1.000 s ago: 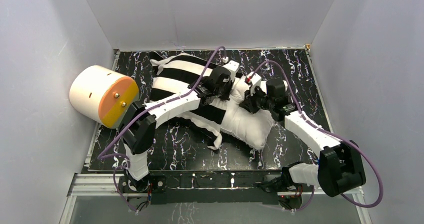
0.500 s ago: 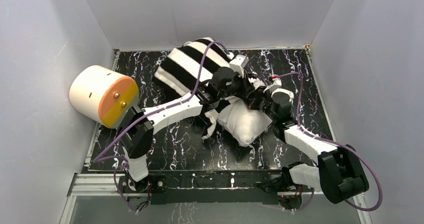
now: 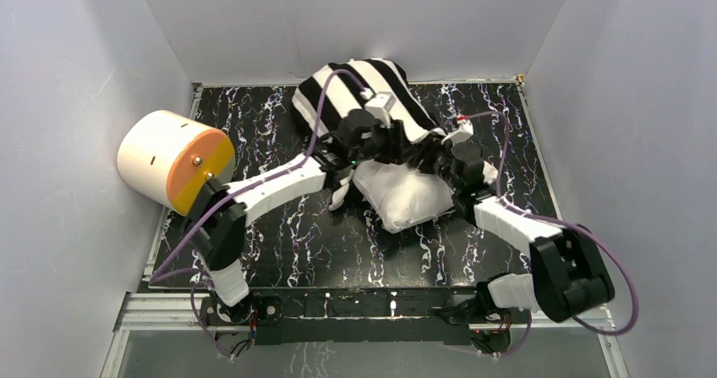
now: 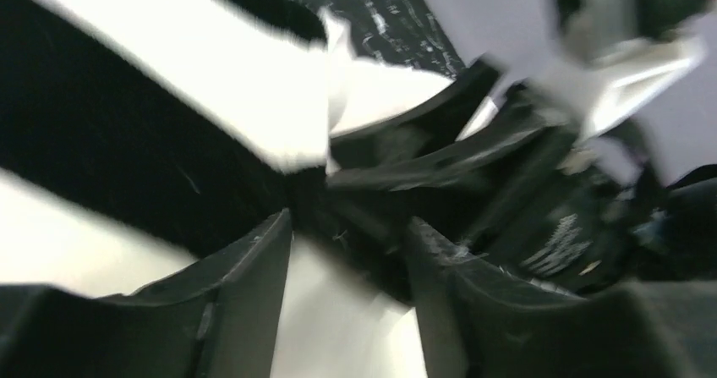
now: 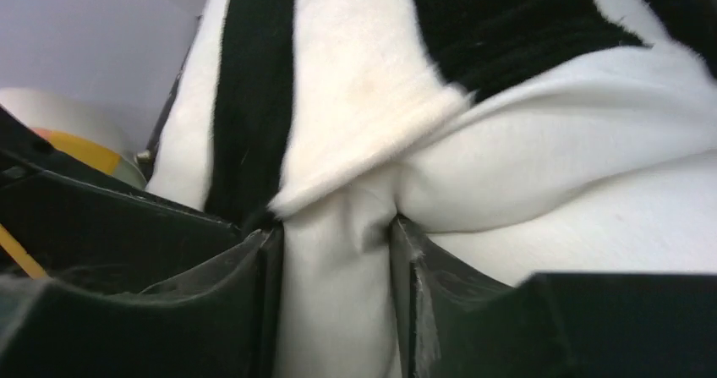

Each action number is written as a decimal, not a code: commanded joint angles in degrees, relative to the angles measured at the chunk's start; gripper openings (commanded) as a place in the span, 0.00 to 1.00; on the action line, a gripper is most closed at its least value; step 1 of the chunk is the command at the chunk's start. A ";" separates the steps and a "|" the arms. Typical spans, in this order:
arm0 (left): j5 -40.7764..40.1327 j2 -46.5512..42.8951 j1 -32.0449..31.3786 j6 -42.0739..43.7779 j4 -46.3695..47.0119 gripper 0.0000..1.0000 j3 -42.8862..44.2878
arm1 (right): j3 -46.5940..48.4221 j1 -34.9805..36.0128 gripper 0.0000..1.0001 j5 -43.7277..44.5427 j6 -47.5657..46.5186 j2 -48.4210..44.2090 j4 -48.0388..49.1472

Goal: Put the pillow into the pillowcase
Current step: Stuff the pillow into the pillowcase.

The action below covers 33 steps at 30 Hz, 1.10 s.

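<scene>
The black-and-white striped pillowcase (image 3: 363,86) is bunched up high against the back wall. The white pillow (image 3: 406,196) sticks out below it, its upper end inside the stripes. My left gripper (image 3: 402,145) is at the pillowcase's lower edge. In the blurred left wrist view its jaws (image 4: 347,243) stand apart, with striped pillowcase (image 4: 127,141) cloth lying across the gap. My right gripper (image 3: 435,154) meets it from the right. In the right wrist view a fold of the pillow (image 5: 550,158) fills the right gripper (image 5: 336,234), touching both fingers, just under the pillowcase (image 5: 254,99) hem.
A cream cylinder with an orange face (image 3: 173,160) lies at the left wall, also seen as the cylinder (image 5: 76,141) in the right wrist view. The black marbled tabletop (image 3: 279,243) is boxed in by grey walls on three sides. Purple cables loop over both arms.
Both arms reached farther back and closer together. The pillowcase rose off the table and bunched against the back wall. The pillow slid toward the centre.
</scene>
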 commanded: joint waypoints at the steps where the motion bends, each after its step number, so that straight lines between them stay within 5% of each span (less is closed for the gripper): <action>1: -0.81 -16.02 3.12 2.83 -11.41 0.58 -5.90 | 10.14 -0.10 0.63 -2.38 -19.84 -9.55 -28.46; 6: -4.54 -29.70 9.05 -0.52 -15.16 0.67 -20.63 | 22.14 0.38 0.87 -7.57 -28.63 -13.61 -54.73; 12: -6.86 -40.25 13.27 -1.43 -10.71 0.76 -37.92 | 25.67 11.93 0.91 -0.01 -35.51 -15.40 -57.85; 17: -1.33 -31.72 14.82 -2.37 2.74 0.80 -42.53 | 24.46 25.49 0.98 13.61 -46.72 -9.09 -53.22; 21: -0.15 -19.46 15.21 -2.77 13.22 0.82 -41.67 | 21.42 28.10 0.99 21.97 -54.30 -1.24 -42.78; 23: 1.36 -13.64 15.45 -3.57 20.67 0.76 -41.37 | 21.52 27.90 0.99 27.02 -57.67 4.31 -37.18; 24: 2.41 -11.46 15.70 -3.65 23.61 0.62 -40.98 | 22.09 27.59 0.99 29.23 -58.91 7.13 -34.93; 26: 3.25 -10.96 15.83 -3.41 25.53 0.10 -40.13 | 24.00 25.98 0.88 30.64 -59.04 12.41 -30.93; 27: 3.91 -12.89 15.75 -2.59 25.09 0.00 -40.10 | 25.23 24.51 0.72 29.33 -57.22 14.30 -29.36; 31: 5.98 -25.23 15.17 0.20 18.77 0.00 -41.35 | 28.09 21.28 0.05 24.56 -49.53 19.20 -19.73; 33: 7.59 -30.57 14.71 -1.26 18.64 0.00 -44.08 | 30.07 21.10 0.00 22.92 -45.28 20.62 -14.69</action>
